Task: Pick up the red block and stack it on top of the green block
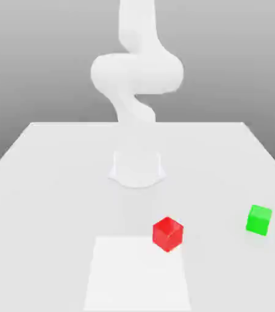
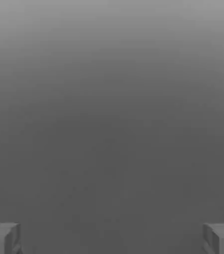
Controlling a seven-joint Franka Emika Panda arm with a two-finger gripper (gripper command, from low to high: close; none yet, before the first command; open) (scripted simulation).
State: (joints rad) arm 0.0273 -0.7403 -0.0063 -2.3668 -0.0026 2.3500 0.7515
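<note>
While the white arm point(image 1: 136, 73) rises folded over its round base point(image 1: 136, 169) at the middle of the table point(image 1: 42, 183), the two blocks it is meant to handle sit untouched on the near half of the surface. The red block point(image 1: 167, 233) rests near the front, just right of centre in the exterior view, one corner turned toward the camera, beside the far right corner of a paler square patch point(image 1: 136, 274). The green block point(image 1: 259, 219) stands well apart from it, further to the exterior view's right and a little farther back.

Seen from the hand view, the gripper point(image 2: 112, 238) has its fingertips point(image 2: 2, 238) spread wide, with nothing between them and only plain grey beyond; what the hand is aimed at is hard to tell from that picture.

Nothing has yet been picked up, so the whole task lies ahead. Risks from here appear to be these: the red block sits skewed, so jaws that descend without turning to match its faces could close on its corners and twist or squirt it away; a descent off centre could shove it along the table; and a release not squared over the small green block could leave the red one tipping off.
</note>
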